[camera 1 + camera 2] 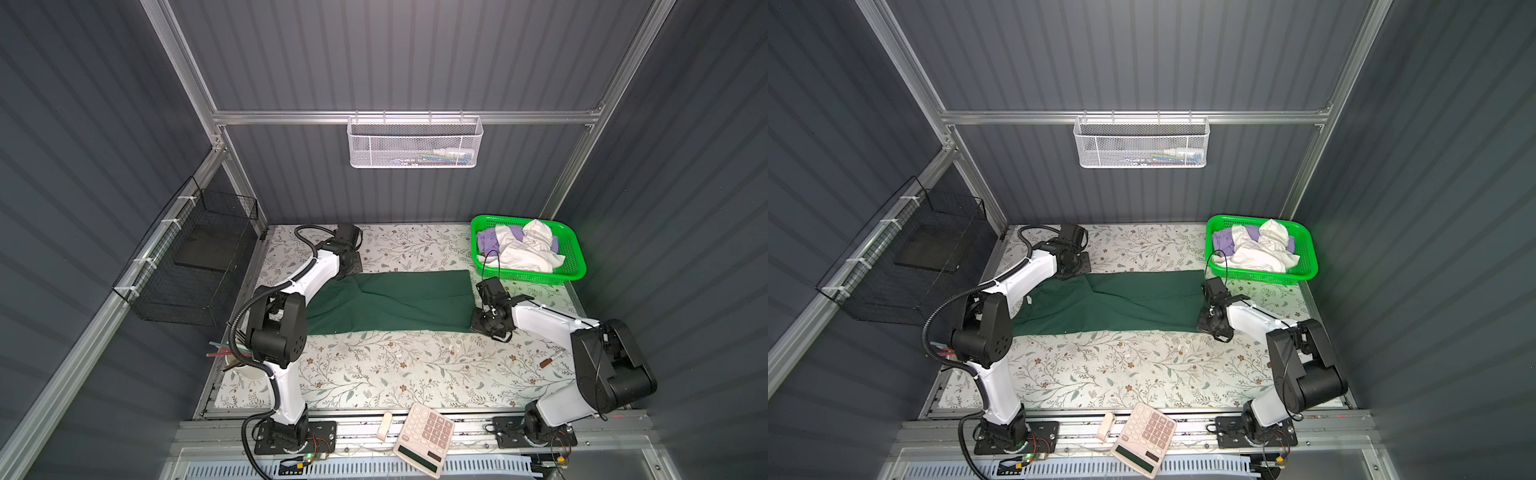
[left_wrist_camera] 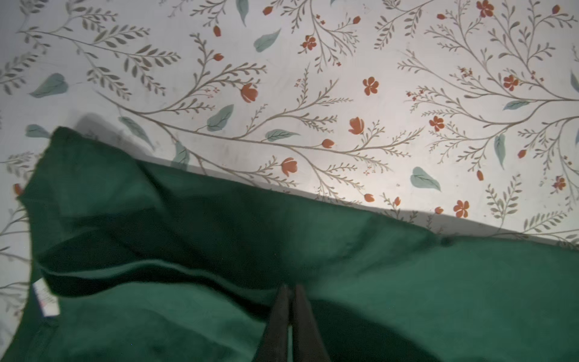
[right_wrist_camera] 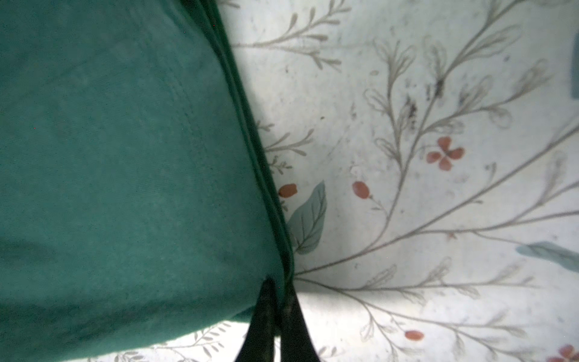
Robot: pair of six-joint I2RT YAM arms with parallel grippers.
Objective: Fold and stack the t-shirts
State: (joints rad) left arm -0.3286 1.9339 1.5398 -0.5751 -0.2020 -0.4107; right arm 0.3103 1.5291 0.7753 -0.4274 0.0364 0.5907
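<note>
**foldfan:** ok so your dark green tee (image 1: 395, 303) is lying flat mid-bench as one long band. Its long axis runs side to side, straight from one arm to the other. The white neck label (image 2: 47, 297) shows at the left end, so that's your collar side

**gripnerd:** yep, and you've got the right claw (image 3: 279, 286) pinched shut on the tee's edge at the right-hand near corner, with cloth clearly between the fingers

**foldfan:** your left claw (image 2: 291, 286) is over the back edge, partway in from the left end, fingers nearly together with just a sliver of gap. You can't tell from here if it's on the cloth or above it, or if it's actually holding anything

**gripnerd:** I'd guess your next fold goes across that long axis, end over end. The right arm is the one with a sure hold on its end. Watch that the left end doesn't drag if it isn't pinned

**foldfan:** the other tees (image 1: 528, 249), white and lavender, are bunched in the green basket (image 1: 575, 249) at the far right corner of the bench (image 1: 374, 374), just beyond the right claw, none folded yet
</note>
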